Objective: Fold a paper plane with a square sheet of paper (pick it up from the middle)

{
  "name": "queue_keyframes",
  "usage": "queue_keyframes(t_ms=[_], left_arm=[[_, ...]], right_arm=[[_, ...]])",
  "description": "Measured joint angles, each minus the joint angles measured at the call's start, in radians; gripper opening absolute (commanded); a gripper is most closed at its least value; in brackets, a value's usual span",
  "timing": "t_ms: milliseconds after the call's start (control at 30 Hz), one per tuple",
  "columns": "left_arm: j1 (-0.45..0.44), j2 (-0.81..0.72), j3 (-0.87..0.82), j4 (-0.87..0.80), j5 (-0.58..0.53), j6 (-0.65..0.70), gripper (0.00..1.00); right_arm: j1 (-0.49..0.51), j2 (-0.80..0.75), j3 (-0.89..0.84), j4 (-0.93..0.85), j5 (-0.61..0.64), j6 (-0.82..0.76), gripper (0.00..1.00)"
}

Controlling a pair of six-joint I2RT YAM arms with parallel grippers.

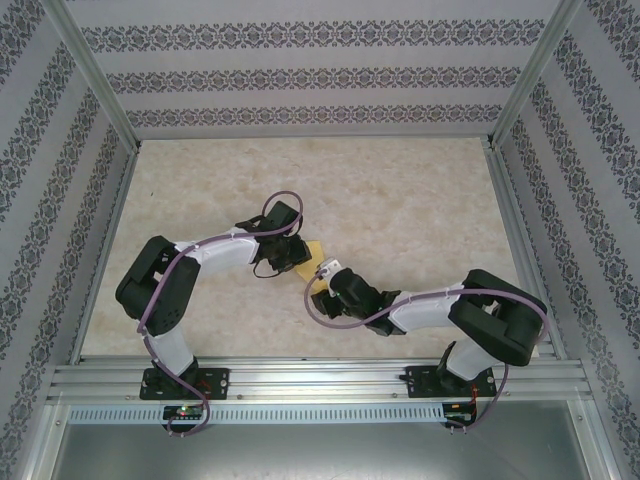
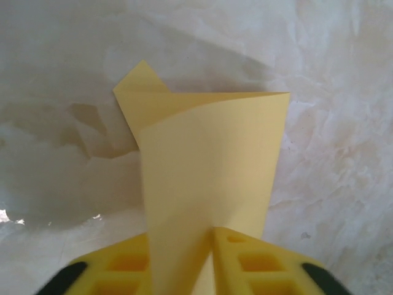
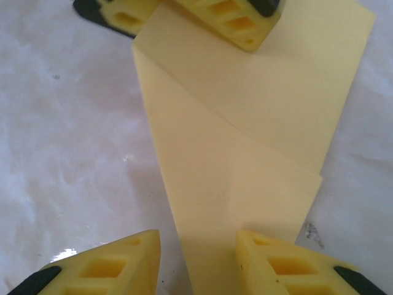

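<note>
Left gripper (image 2: 181,236): yellow fingers closing on a raised flap of the thin yellow paper sheet (image 2: 209,160). The flap curls up off the surface and runs straight into the jaws.

Right gripper (image 3: 196,236): jaws apart, straddling the near narrow end of the same sheet. The paper lies flat between the fingers and nothing is gripped.

Sheet is no plain square now. The right wrist view shows stacked layers, a long slim wedge over a wider panel, with diagonal edges. A small corner sticks out behind the lifted flap in the left wrist view. The top view puts the sheet mid-table, between the two wrists, mostly covered by them.

Step, my read: mid-fold, one flap being brought over. Not a paper plane yet.

Next move probably calls for:
- left carries the flap across and lines its edge to the centre line
- right comes down to pin the lower layers so they don't skate
- then press the crease flat

Risk: thin paper, so the flap may buckle or drag the whole sheet.

Containers: none in play. The sheet sits directly on the pale marbled tabletop (image 1: 400,190).
</note>
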Motion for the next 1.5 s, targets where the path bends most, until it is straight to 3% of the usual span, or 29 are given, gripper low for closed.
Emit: queue_keyframes(t_ms=[333,900,967,1100,1267,1333,1400,1500], left_arm=[[0.000,0.002,0.020,-0.012,0.003,0.004,0.09],[0.000,0.010,0.024,-0.028,0.003,0.008,0.10],[0.000,0.010,0.024,-0.028,0.003,0.008,0.13],[0.000,0.010,0.024,-0.033,0.003,0.011,0.25],[0.002,-0.003,0.025,-0.062,-0.010,0.020,0.54],[0.007,-0.031,0.025,-0.082,-0.030,0.026,0.58],[0.015,-0.076,0.024,-0.102,-0.055,0.029,0.69],[0.029,-0.170,0.008,-0.117,-0.095,0.034,0.75]], right_arm=[[0.111,0.054,0.045,-0.037,0.278,-0.229,0.37],[0.115,0.126,0.064,-0.014,0.407,-0.316,0.07],[0.115,0.128,0.069,-0.014,0.407,-0.314,0.01],[0.115,0.142,0.081,-0.011,0.404,-0.296,0.00],[0.115,0.146,0.089,-0.010,0.375,-0.241,0.00],[0.114,0.146,0.093,-0.010,0.343,-0.206,0.00],[0.107,0.145,0.093,-0.010,0.299,-0.168,0.00],[0.079,0.142,0.093,0.000,0.218,-0.102,0.00]])
